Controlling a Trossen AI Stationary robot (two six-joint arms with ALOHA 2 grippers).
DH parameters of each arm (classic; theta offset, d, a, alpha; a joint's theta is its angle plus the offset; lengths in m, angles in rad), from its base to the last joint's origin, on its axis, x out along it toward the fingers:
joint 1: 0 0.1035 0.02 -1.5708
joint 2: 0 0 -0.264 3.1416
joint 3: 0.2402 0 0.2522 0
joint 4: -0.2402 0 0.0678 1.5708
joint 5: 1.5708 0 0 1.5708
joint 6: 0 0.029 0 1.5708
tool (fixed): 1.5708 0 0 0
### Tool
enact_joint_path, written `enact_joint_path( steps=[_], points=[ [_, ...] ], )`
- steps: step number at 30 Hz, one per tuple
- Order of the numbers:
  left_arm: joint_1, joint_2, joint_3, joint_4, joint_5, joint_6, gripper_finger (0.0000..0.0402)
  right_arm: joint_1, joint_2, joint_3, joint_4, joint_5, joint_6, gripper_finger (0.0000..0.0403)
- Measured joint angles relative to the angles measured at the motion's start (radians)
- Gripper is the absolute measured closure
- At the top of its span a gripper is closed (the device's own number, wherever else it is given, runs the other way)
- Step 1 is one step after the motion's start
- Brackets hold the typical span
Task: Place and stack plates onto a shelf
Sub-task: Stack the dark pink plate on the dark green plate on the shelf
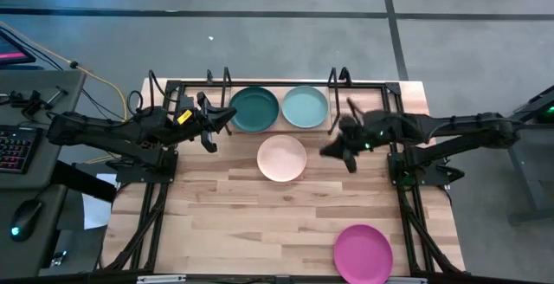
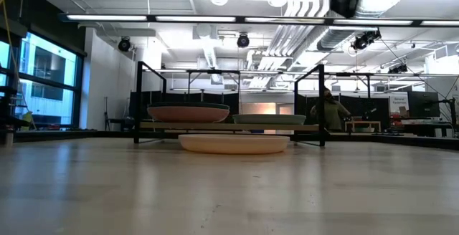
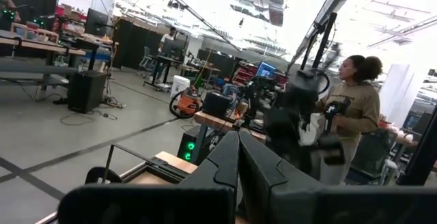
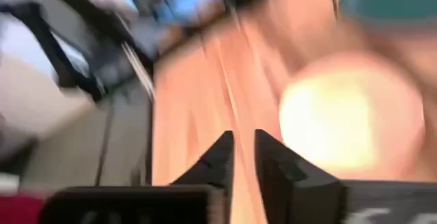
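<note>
The shelf (image 1: 286,83) stands at the table's far edge. On it lie the dark green plate (image 1: 255,109) and, to its right, the pale teal plate (image 1: 305,106). The light pink plate (image 1: 282,158) rests flat on the table just in front of the shelf (image 2: 234,143). The magenta plate (image 1: 363,253) lies near the near edge. No cream plate shows apart from these. My left gripper (image 1: 228,118) hovers shut beside the green plate's left rim, holding nothing (image 3: 239,149). My right gripper (image 1: 333,151) hangs above the table, right of the pink plate, with a narrow gap between its fingers (image 4: 244,149).
The larger black tubular frame (image 1: 164,180) runs along the table's left and right sides. Bare wood lies between the pink plate and the magenta plate. A desk with a keyboard (image 1: 17,150) is left of the table. A person (image 3: 355,108) stands in the room beyond.
</note>
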State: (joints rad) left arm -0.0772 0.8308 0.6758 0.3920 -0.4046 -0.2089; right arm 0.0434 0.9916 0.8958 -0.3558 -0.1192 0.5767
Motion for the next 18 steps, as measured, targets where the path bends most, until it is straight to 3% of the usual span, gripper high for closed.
enact_joint_path(
  steps=[3, 7, 12, 18],
  points=[
    [0.0, 0.0, 0.0, 0.0, 0.0, 0.0, 0.0401, 0.096, 0.003, 0.025, -0.227, 0.006, 0.093, 0.032],
    [0.0, 0.0, 0.0, -0.008, 0.0, 0.0, 0.0401, 0.269, 0.003, -0.018, -0.372, -0.028, 0.273, 0.0254],
    [0.0, 0.0, 0.0, -0.008, 0.0, 0.0, 0.0401, 0.497, 0.003, -0.153, -0.375, -0.049, 0.518, 0.0202],
    [0.0, 0.0, 0.0, -0.008, 0.0, 0.0, 0.0401, 0.693, 0.003, -0.34, -0.275, -0.051, 0.801, 0.0194]
  ],
)
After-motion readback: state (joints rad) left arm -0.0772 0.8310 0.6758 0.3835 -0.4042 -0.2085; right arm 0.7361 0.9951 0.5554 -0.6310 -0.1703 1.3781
